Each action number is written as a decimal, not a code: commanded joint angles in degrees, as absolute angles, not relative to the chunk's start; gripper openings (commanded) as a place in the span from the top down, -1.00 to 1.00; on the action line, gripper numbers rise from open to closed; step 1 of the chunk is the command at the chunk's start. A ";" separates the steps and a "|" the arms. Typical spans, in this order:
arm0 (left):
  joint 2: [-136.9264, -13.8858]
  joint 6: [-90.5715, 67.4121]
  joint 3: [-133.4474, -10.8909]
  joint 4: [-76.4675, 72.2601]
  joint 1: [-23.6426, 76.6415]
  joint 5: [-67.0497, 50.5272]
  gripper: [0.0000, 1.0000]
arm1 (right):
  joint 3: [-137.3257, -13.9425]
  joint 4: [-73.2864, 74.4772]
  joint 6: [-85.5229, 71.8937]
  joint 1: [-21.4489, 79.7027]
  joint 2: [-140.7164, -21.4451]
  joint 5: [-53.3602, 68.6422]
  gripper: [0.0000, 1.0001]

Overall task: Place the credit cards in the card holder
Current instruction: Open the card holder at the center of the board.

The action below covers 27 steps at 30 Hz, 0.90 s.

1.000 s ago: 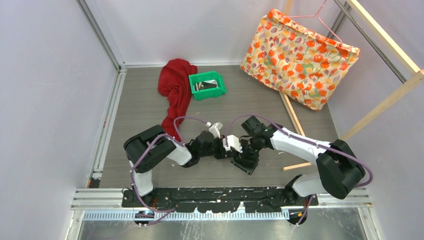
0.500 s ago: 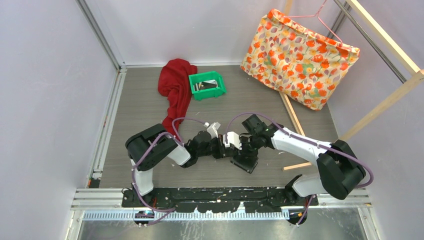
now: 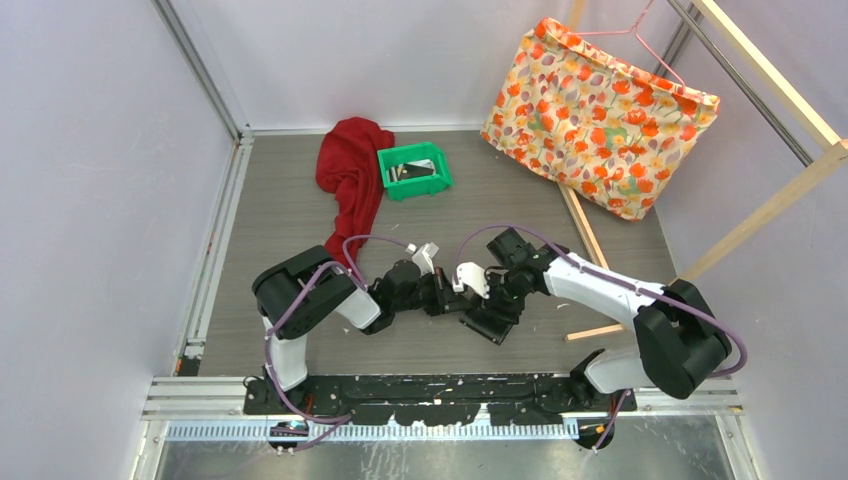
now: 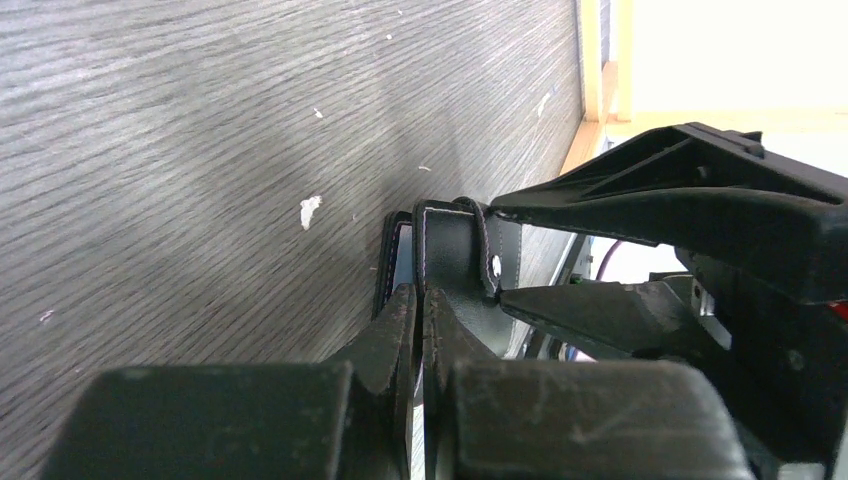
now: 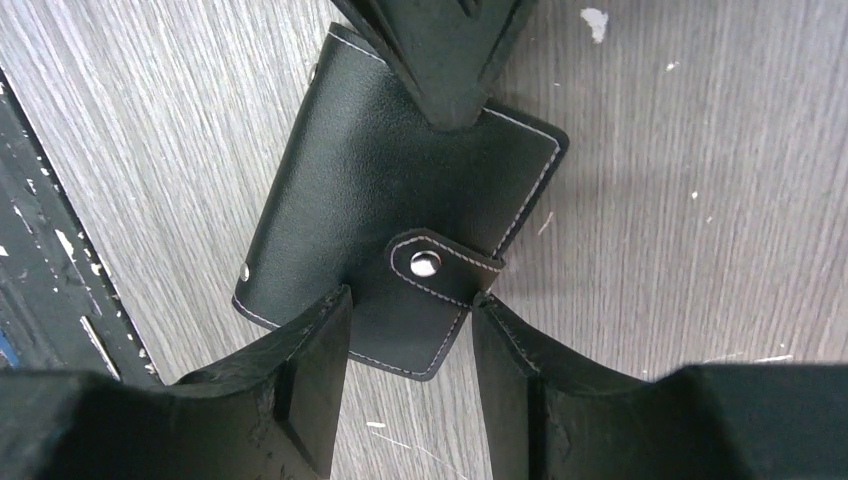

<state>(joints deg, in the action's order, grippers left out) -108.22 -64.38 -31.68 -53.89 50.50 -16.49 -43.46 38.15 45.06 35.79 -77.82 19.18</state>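
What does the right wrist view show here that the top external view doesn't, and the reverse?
Right wrist only: the silver-studded snap tab and white stitching on the black stitched leather card holder, with the right gripper holding its jaws open either side of that tab. Top external only: the green plastic bin, red cloth and floral fabric bag at the back. Both: the holder between the grippers, with the left gripper shut on its edge.
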 commanded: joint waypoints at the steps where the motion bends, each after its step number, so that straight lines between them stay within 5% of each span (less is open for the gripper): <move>1: -108.91 -63.88 -31.40 -53.94 50.27 -16.74 0.99 | -43.29 34.38 42.92 38.33 -79.69 16.36 -0.06; 27: -110.61 -65.21 -31.05 -57.44 50.10 -17.92 0.99 | -47.20 30.69 31.43 38.58 -79.71 17.77 0.00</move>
<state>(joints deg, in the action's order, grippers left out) -109.51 -65.63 -31.55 -56.36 50.17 -17.58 -44.80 34.79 33.34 38.65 -80.23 15.73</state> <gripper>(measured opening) 0.021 0.505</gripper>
